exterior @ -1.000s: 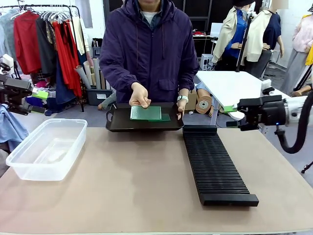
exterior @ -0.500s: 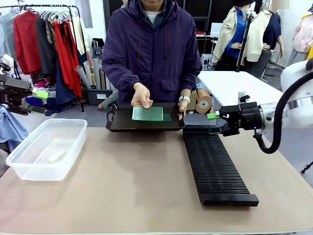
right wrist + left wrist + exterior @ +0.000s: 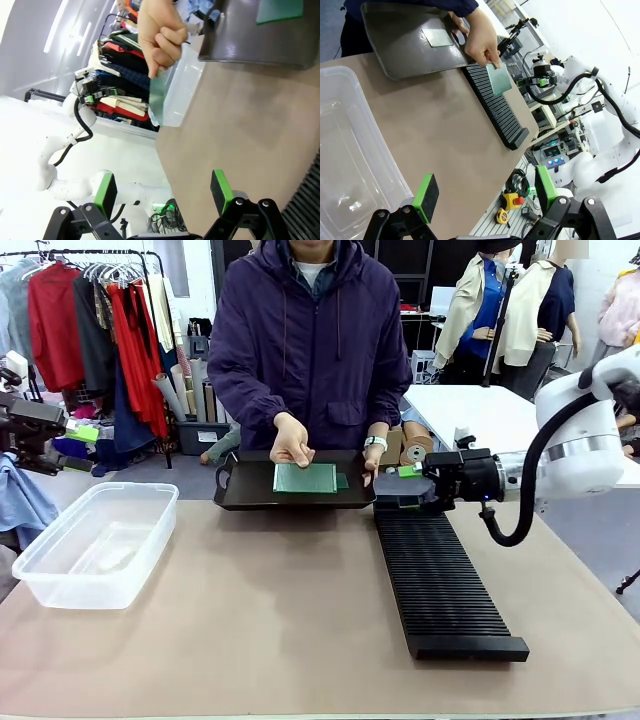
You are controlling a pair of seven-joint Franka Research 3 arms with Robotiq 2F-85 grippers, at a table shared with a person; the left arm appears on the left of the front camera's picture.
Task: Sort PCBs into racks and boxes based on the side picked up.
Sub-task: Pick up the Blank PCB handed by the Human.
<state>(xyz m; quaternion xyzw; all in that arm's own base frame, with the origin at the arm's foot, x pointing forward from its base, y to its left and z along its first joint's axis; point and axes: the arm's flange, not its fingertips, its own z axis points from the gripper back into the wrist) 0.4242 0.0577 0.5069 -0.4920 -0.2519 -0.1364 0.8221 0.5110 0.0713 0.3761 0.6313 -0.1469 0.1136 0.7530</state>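
- The person's hand (image 3: 290, 440) is pinching one PCB (image 3: 305, 477) by its upper edge. The board is thin, flat and green with a pale plain face, and it is hanging from the fingers above the dark tray (image 3: 240, 495).
- A second PCB (image 3: 341, 481) is lying flat in the tray. In the front view it is partly hiding behind the held one.
- The person's other hand (image 3: 372, 455) is gripping the right rim of the tray, which is sitting at the far edge of the desk (image 3: 280, 610).
- The right gripper (image 3: 400, 485) is hovering over the far end of the black slotted rack (image 3: 440, 575), just beside the right side of the tray. Its jaws are standing wide apart and are grasping nothing.
- The left gripper (image 3: 485, 192) is hanging at the left side of the desk, near the clear tub (image 3: 95, 540). Its jaws are also spreading wide and are holding nothing.
- The tub is sitting close to the left edge of the desk. The rack is running from the tray toward the near edge on the right half.
- A wide bare stretch of desk is lying open between the tub and the rack.
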